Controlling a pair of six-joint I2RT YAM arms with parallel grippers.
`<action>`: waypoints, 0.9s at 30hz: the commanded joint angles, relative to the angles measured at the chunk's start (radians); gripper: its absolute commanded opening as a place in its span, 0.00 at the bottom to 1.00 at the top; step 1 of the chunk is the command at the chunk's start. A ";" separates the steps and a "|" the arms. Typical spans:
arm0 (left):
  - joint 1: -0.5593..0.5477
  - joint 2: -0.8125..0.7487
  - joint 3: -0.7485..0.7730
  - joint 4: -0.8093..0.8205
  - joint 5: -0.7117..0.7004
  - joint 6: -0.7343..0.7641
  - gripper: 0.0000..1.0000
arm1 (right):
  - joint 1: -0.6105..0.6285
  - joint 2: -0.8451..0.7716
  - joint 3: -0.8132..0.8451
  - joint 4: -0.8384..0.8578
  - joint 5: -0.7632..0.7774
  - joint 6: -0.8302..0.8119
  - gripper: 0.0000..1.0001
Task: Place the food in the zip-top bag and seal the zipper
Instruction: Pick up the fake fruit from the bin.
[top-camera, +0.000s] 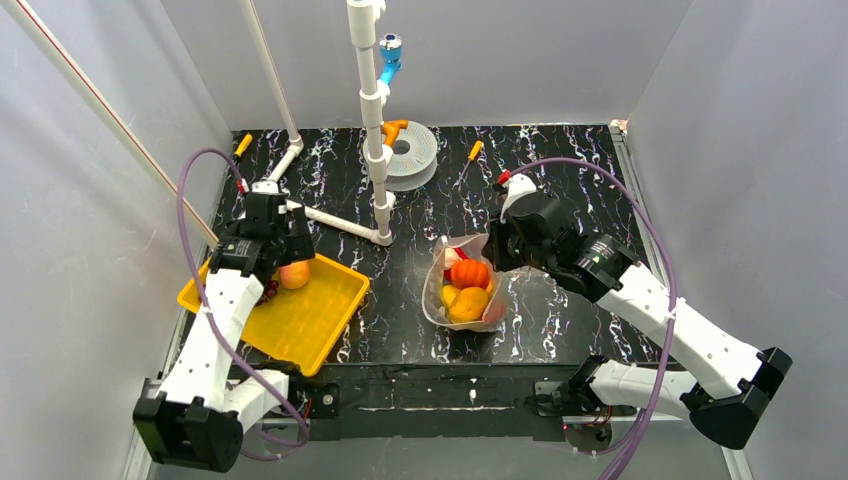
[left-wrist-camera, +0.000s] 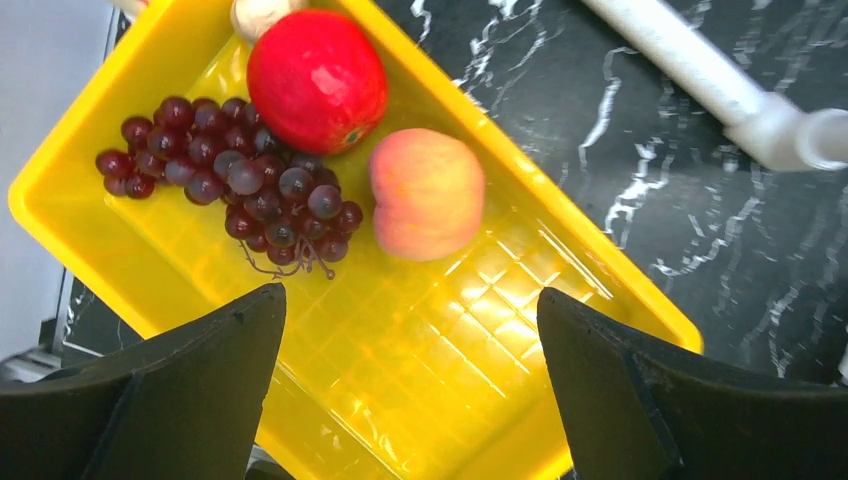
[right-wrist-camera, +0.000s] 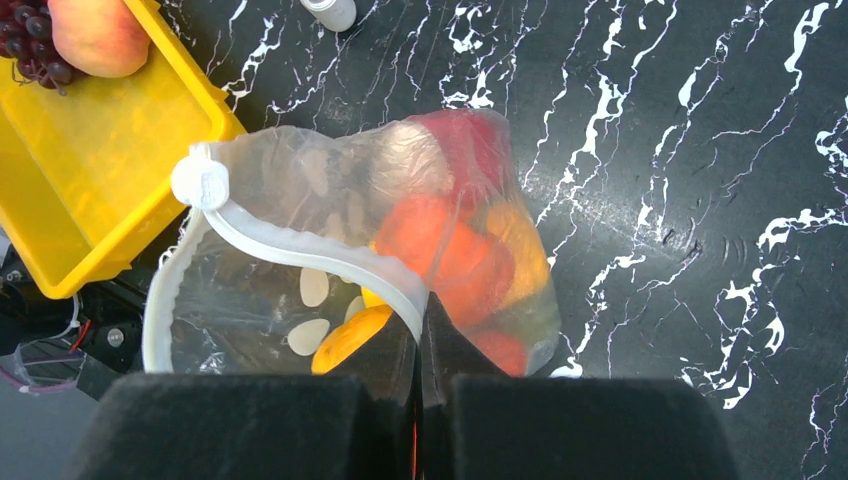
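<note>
Black marbled table (top-camera: 560, 200); right fingers (right-wrist-camera: 250, 430) pinch the floppy bag (right-wrist-camera: 330, 180) at its zipper (right-wrist-camera: 300, 255), left fingers (left-wrist-camera: 180, 380) open above a smooth peach (left-wrist-camera: 427, 193).

tray (left-wrist-camera: 420, 330) 1 | grape bunch (left-wrist-camera: 240, 180) 1 | red apple (left-wrist-camera: 317, 80) 1 | peach (left-wrist-camera: 427, 193) 1 | zip-top bag (right-wrist-camera: 290, 180) 1

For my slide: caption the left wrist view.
Open left gripper above a yellow tray holding a red apple, peach and purple grapes.

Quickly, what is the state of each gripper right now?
Left gripper: open, holding nothing, above the yellow tray.
Right gripper: shut on the zip-top bag at its zipper.
</note>
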 joint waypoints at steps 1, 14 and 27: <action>0.035 0.063 -0.060 0.104 -0.075 -0.038 0.95 | -0.003 -0.034 0.002 0.036 0.014 -0.007 0.01; 0.102 0.379 -0.110 0.187 -0.032 -0.074 0.94 | -0.002 -0.027 -0.002 0.067 -0.012 0.003 0.01; 0.137 0.455 -0.106 0.202 0.064 -0.044 0.56 | -0.003 -0.062 -0.018 0.071 -0.009 0.013 0.01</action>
